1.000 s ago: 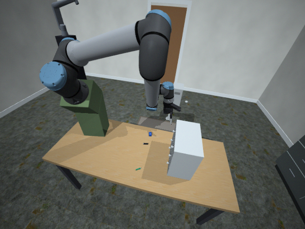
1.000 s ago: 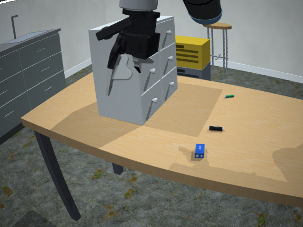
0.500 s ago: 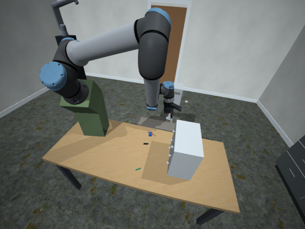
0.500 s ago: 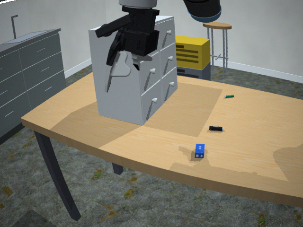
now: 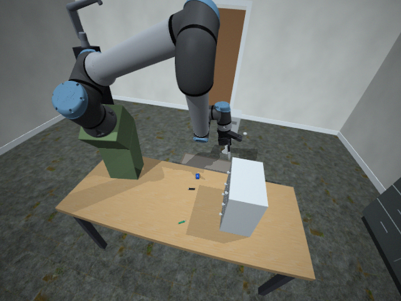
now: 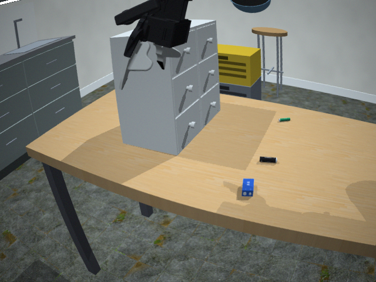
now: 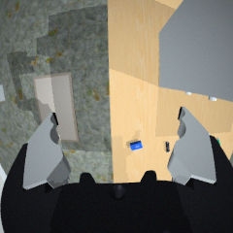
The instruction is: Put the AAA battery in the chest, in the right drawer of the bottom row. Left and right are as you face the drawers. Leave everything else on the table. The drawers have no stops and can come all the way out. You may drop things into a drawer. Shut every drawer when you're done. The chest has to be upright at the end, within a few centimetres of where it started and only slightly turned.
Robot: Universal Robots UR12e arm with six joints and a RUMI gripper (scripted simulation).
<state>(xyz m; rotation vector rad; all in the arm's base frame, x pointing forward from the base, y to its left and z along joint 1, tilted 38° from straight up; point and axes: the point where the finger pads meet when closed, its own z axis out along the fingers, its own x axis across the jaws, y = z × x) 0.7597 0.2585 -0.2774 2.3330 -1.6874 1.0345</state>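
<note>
Exterior view is showing what the top view is barely revealing: the front of the white box-shaped chest (image 5: 247,181) (image 6: 147,106) (image 7: 199,49), its six drawers sitting shut in two columns of three. The chest is standing upright on the pale wooden worktop (image 5: 145,207) (image 6: 303,197) (image 7: 126,49), and the white round knob (image 6: 213,104) of the bottom right drawer is facing the batteries' side. A yellow cabinet (image 6: 255,65) and a round wooden-topped stool (image 6: 269,31) are appearing beyond, whereas the top view is taking in a brown door (image 5: 230,58) and the green pedestal (image 5: 118,162) bearing the arm.

The slim green cylinder (image 5: 182,222) (image 6: 284,119) (image 7: 218,142), apparently the AAA battery, is lying on the worktop, well apart from the chest. A thicker black cylinder (image 5: 192,189) (image 6: 268,159) (image 7: 167,146) and a blue rectangular block (image 5: 197,176) (image 6: 247,187) (image 7: 136,146) are resting there too.

The grey-tipped jaws (image 5: 226,153) (image 6: 142,77) are hanging fully open, holding nothing; the wrist view is displaying both fingers spread wide. One finger is partly covering the green cylinder in that view. The exterior view is cutting off the upper arm. The blue block is bearing small white markings, too tiny for reading.
</note>
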